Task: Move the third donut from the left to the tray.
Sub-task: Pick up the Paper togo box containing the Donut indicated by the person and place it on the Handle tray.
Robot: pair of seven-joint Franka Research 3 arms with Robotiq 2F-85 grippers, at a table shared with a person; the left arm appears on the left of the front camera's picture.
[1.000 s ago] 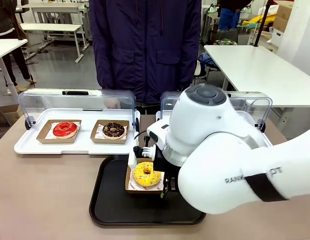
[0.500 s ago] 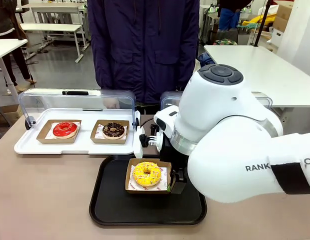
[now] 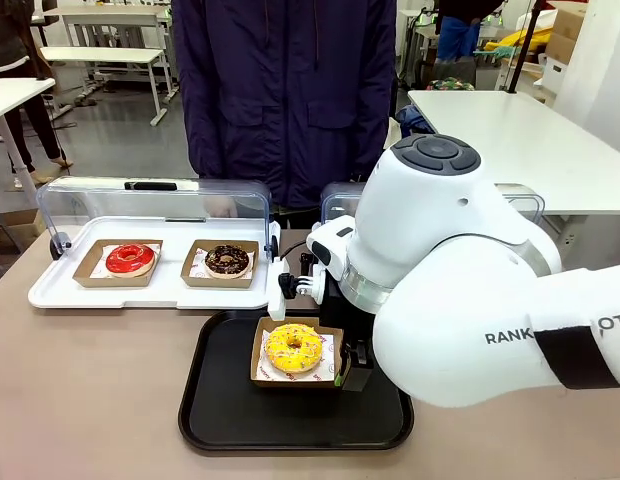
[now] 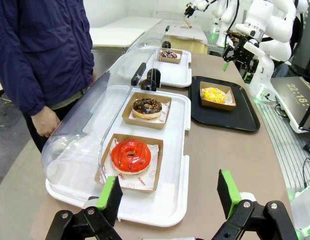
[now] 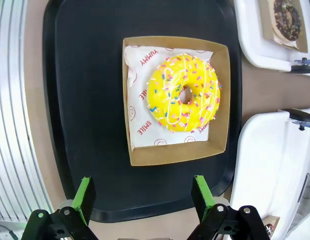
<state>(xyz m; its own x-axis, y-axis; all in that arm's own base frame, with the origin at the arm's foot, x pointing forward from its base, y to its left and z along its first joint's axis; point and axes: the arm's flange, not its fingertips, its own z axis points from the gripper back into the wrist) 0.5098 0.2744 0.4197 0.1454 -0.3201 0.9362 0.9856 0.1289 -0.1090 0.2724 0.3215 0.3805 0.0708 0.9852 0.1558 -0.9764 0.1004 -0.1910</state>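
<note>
The right claw [image 5: 142, 197] is standing open and lifting clear of the yellow donut [image 3: 294, 347] it was gripping a second ago — the donut is now sitting in its cardboard holder [image 5: 177, 100] on the black tray [image 3: 225, 420], so the move looks done.

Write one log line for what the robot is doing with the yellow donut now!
yellow donut: in holder on black tray | right gripper: open, above it | left gripper: open, by red donut

front view across table, wrist views angled down, all share tray [image 3: 220, 400]
</note>
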